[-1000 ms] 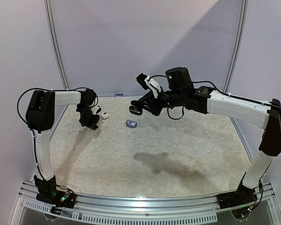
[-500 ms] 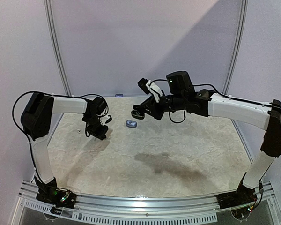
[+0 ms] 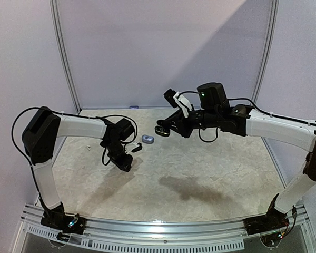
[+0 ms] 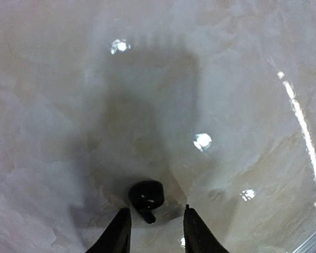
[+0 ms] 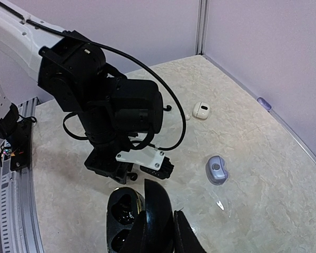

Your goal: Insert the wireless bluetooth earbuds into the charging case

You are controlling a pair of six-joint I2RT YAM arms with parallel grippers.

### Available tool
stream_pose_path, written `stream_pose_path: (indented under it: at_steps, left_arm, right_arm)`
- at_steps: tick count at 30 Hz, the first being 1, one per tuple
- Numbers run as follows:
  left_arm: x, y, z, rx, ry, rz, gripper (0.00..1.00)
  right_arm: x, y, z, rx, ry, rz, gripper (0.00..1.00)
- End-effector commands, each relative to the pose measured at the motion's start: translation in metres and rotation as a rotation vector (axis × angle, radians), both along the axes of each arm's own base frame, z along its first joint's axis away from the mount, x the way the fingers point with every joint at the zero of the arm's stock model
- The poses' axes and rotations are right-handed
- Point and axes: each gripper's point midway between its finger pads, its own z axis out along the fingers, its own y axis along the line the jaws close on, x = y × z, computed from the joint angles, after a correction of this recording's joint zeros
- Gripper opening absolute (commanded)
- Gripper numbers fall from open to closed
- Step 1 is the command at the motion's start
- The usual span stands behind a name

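On the table (image 4: 242, 105), a black earbud (image 4: 146, 195) lies between parted left jaws; right jaws grip the case (image 5: 122, 211).

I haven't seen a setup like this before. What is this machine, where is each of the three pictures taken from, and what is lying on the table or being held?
These are two robot arms bolted at the near edge of a table. Each ends in a two-finger gripper. The wide picture looks down from above and behind the arms. The other two come from a camera on each wrist.

The right gripper holds an open black charging case above the table. The left gripper is low over the surface with its fingers apart. A black earbud sits just ahead of them; I cannot tell whether they touch it.

Also on the table are a blue-grey earbud and a small white piece.
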Motion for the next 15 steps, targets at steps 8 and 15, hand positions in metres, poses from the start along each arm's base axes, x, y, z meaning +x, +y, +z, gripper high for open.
stream_pose_path:
  at_steps: [8, 15]
  left_arm:
    - [-0.052, 0.006, 0.001, -0.056, 0.131, -0.086, 0.45]
    - [-0.05, 0.008, 0.017, -0.158, 0.105, -0.079, 0.46]
  right_arm:
    - [0.006, 0.009, 0.02, 0.034, -0.038, 0.014, 0.0]
    - [0.008, 0.013, 0.022, 0.04, -0.039, 0.025, 0.0]
